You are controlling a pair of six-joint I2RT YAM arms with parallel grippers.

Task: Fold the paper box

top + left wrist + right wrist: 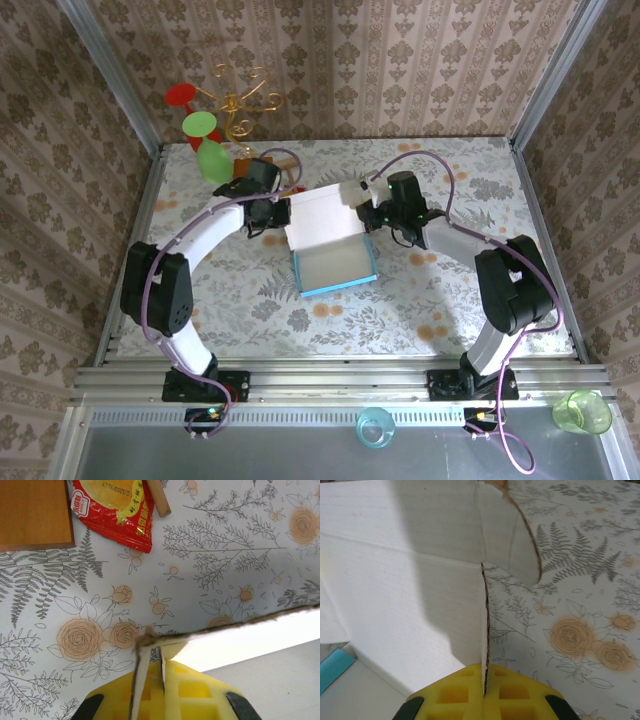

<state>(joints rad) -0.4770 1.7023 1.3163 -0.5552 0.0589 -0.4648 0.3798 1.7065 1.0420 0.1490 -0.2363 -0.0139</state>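
Only illegible lettering on red snack packet [115,510] beyond paper box [250,635].

Both arms arch inward, elbows flared outward. The left gripper [281,213] points toward 3 o'clock, the right gripper [367,216] toward 9 o'clock, each with fingers [455,695] pinched tight on an edge of the paper box [335,265].

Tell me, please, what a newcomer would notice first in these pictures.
The half-folded paper box, light blue outside and white inside, sits at the middle of the flowery table. The left gripper and the right gripper each pinch its white wall, one from either side. Red and green cups cluster by a golden stand in the far left corner.
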